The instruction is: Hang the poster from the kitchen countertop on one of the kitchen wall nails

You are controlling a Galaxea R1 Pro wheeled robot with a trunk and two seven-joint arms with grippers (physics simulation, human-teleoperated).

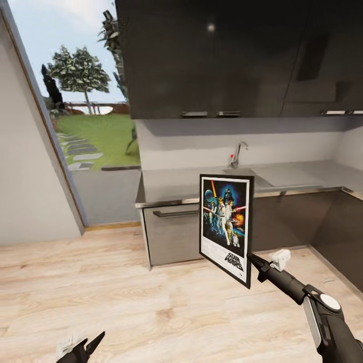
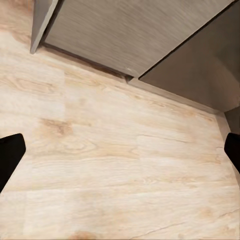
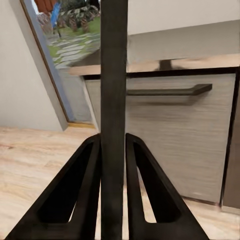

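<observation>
We see the right end effector (image 3: 114,165) clamped on the poster (image 1: 226,227) edge, holding it upright in the air in front of the kitchen counter (image 1: 302,177); left end effector (image 1: 85,348) spread open, low above the floor (image 2: 110,165).

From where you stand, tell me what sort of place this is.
A home kitchen, most likely: a pale countertop with a sink tap runs under dark wall cabinets, on a wood-look floor. A tall glass opening looks onto a garden.
</observation>
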